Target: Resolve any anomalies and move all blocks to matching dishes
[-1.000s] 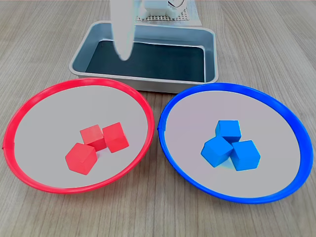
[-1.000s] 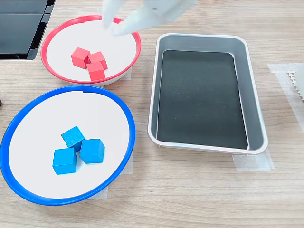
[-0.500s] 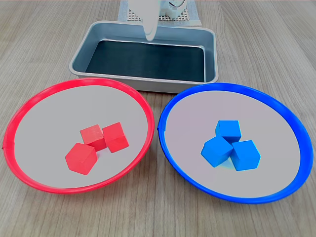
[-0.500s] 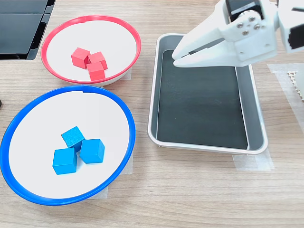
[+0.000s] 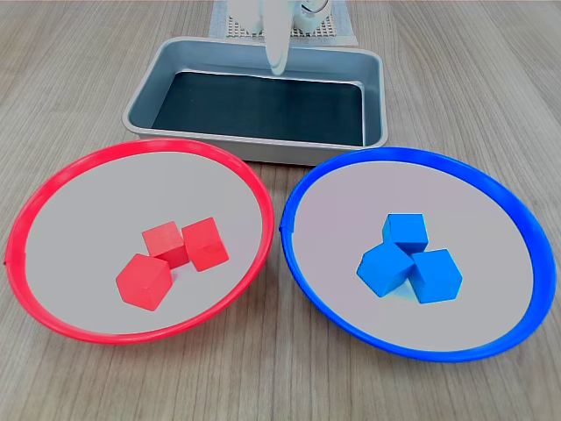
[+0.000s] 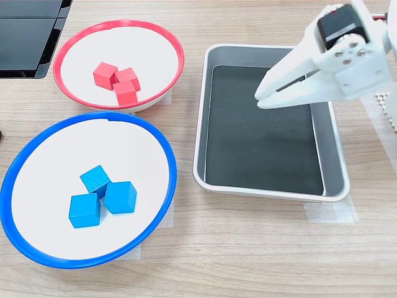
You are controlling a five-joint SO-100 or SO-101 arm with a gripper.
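Note:
Three red blocks lie bunched together in the red-rimmed dish. Three blue blocks lie bunched in the blue-rimmed dish. My white gripper hangs above the silver tray, away from both dishes. Its jaws are pressed together and hold nothing. In the first exterior view only its pointed tip shows at the top edge.
The rectangular silver tray with a dark bottom holds nothing and lies behind the dishes in the first exterior view. A black panel sits at the second exterior view's top left. The arm's white meshed base stands behind the tray.
The gripper has swung from above the red dish's far rim to over the tray, toward the second exterior view's right. The blocks and dishes have not moved.

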